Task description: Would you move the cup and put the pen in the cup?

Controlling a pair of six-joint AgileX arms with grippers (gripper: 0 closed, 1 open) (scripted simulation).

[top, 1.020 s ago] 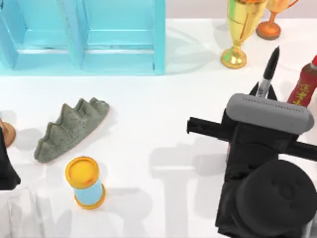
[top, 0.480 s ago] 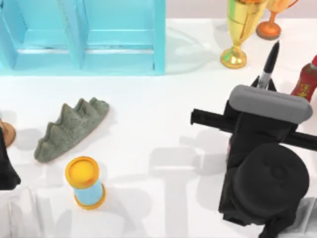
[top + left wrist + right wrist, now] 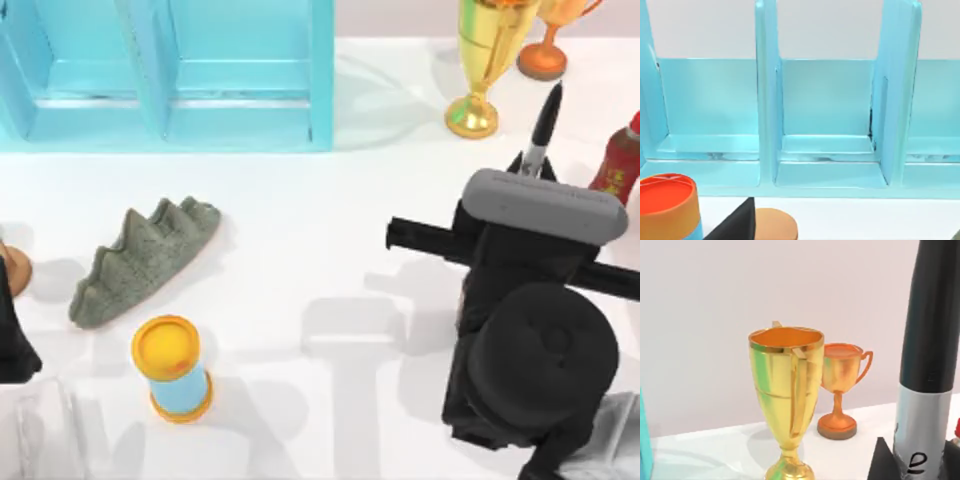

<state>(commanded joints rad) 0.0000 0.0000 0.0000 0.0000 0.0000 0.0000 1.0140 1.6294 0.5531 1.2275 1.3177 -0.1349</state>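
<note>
The pen (image 3: pixel 543 125) is a slim black marker with a pale labelled band, held upright at the right side of the table. My right gripper (image 3: pixel 531 165) is shut on its lower part, just in front of the gold trophy. In the right wrist view the pen (image 3: pixel 930 365) rises between two dark fingertips (image 3: pixel 881 462) of my right gripper (image 3: pixel 917 467). The cup is hidden. My left arm (image 3: pixel 10 335) is parked at the table's left edge.
A light blue rack (image 3: pixel 170 70) fills the back left. A gold trophy (image 3: pixel 480 60) and a bronze one (image 3: pixel 548 50) stand at the back right beside a red bottle (image 3: pixel 620 160). A grey-green spiky piece (image 3: pixel 140 260) and a blue cylinder (image 3: pixel 172 368) sit front left.
My right arm has carried the pen slightly towards the back of the table, mostly in the first half second. The left arm has not moved.
</note>
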